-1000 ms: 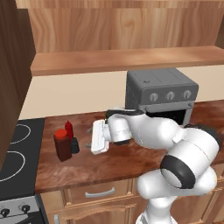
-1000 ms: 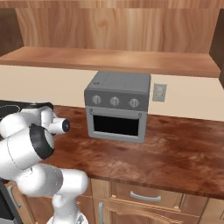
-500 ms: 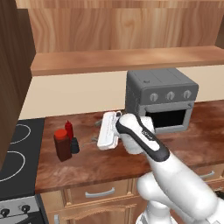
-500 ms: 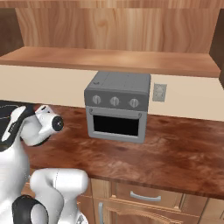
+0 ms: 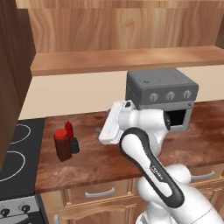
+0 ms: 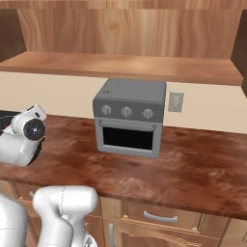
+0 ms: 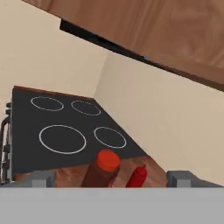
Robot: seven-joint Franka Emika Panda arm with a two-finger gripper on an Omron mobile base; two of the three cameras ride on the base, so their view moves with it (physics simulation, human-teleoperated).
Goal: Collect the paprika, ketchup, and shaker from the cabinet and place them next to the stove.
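Paprika (image 5: 62, 145), ketchup (image 5: 68, 129) and shaker (image 5: 75, 145) sat clustered beside the stove (image 5: 17, 155). Gripper (image 7: 111, 183) hung above them, fingers spread wide and empty. You needed to lift straight clear, no sideways sweep.

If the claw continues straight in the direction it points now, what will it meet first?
Most likely the paprika, with the ketchup beside it, both just ahead of the open claw. Beyond them lies the stove. Depth is uncertain.

kitchen: stove (image 5: 17, 151), toaster oven (image 6: 129, 117), wood counter (image 6: 193, 169)
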